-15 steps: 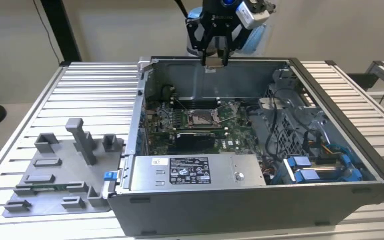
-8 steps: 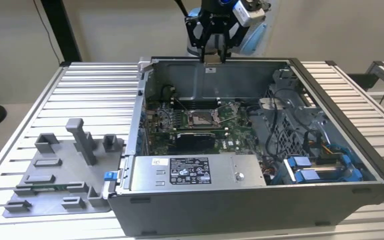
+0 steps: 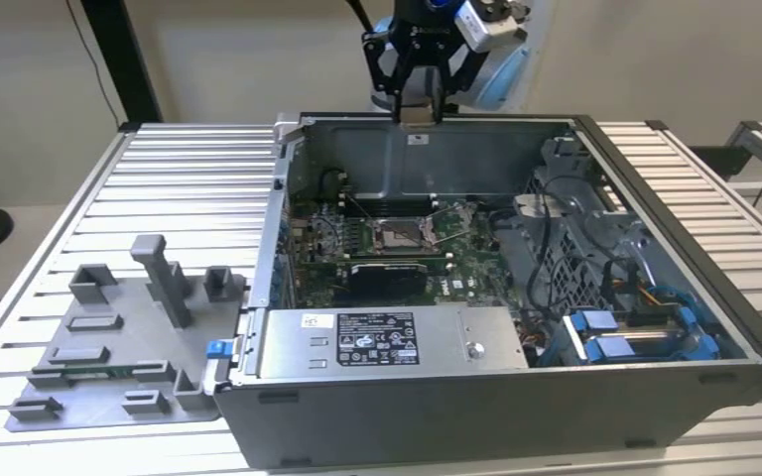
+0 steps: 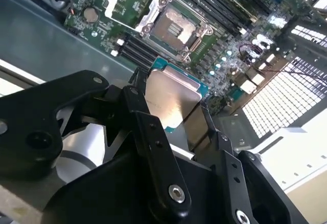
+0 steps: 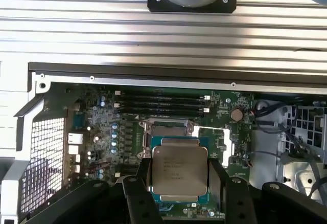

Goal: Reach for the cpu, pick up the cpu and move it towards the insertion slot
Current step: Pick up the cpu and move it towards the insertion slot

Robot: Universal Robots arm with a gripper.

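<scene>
Cpu [image 5: 180,170] in hand [image 5: 179,183], above insertion slot [image 3: 400,235].

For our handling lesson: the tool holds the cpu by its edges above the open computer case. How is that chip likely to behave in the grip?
The cpu looks thin, flat and metal-topped, so probably stiff and light. Its smooth, shiny top suggests it could slip if the tool, gripping only its edges, loosens. The thin green board rim looks likely fragile, so a drop onto the motherboard could harm it.
</scene>
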